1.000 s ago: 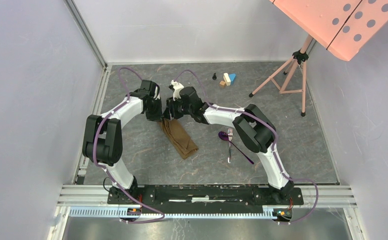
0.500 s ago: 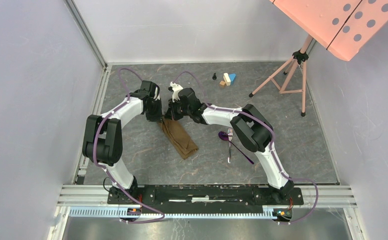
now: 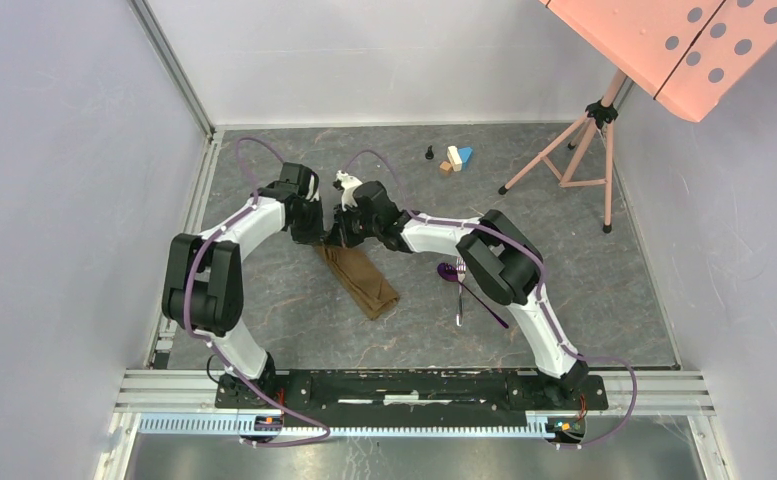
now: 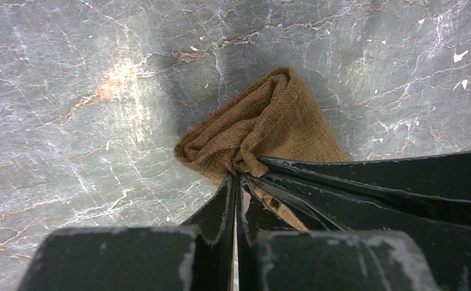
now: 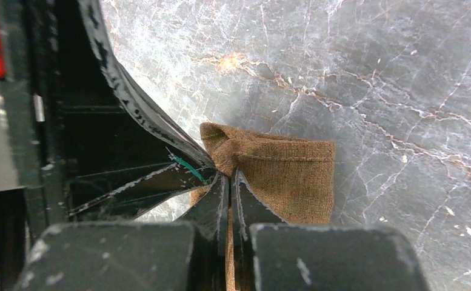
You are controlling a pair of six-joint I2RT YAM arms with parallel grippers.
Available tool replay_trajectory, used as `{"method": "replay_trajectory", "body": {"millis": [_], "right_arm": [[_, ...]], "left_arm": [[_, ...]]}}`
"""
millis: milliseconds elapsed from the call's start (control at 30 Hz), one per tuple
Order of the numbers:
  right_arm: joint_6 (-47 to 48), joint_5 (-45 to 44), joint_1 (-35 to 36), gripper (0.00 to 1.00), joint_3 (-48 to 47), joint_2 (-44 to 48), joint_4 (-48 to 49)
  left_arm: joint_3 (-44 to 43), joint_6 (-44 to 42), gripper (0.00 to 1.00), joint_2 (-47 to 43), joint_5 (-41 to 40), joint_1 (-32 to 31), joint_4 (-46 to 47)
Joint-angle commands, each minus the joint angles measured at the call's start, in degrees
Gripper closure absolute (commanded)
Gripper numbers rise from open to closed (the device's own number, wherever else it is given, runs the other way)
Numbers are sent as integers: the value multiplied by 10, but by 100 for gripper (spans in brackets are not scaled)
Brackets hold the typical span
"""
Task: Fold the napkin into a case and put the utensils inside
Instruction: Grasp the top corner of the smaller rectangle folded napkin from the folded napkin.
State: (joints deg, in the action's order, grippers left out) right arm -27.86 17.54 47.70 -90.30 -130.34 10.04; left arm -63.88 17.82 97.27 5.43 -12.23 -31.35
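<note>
The brown napkin lies folded into a narrow strip on the table, slanting from its far end down to the right. Both grippers meet at that far end. My left gripper is shut on the bunched cloth. Close beside it, my right gripper is shut on the same end of the napkin; in each wrist view the other gripper's black fingers cross just beside mine. The purple spoon and the silver fork lie crossed on the table right of the napkin.
Small coloured toy blocks sit at the back of the table. A pink tripod stand rises at the back right, with a pink perforated board above it. Grey walls close in on both sides.
My right gripper has closed on the far end of the napkin and moved slightly lower. The left gripper stayed shut on the cloth.
</note>
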Motion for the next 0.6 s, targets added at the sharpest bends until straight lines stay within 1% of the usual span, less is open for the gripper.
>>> {"method": "replay_trajectory", "body": {"millis": [0,133,233,267,333,400,500,567], "right_arm": [[-17,14,9,100,11,-11,21],[-34,21,14,100,13,-32,56],[-43,34,15,100,-7,-65,51],[-48,35,17,100,11,-60,64],[-61,34,18,99,77,-30,117],[-60,45,14,90,88,-16,125],[-52,80,6,83,65,-15,107],[-47,88,0,77,71,-1,108]], "left_arm": [[1,9,98,-38,-3,3,18],[2,18,98,-32,14,3,21],[-2,23,98,-18,13,4,12],[-3,24,98,-15,9,4,10],[-4,25,98,-16,0,8,6],[-9,26,98,-14,0,13,0],[-17,25,98,-4,-6,16,-14],[-17,26,98,-3,-11,17,-19]]}}
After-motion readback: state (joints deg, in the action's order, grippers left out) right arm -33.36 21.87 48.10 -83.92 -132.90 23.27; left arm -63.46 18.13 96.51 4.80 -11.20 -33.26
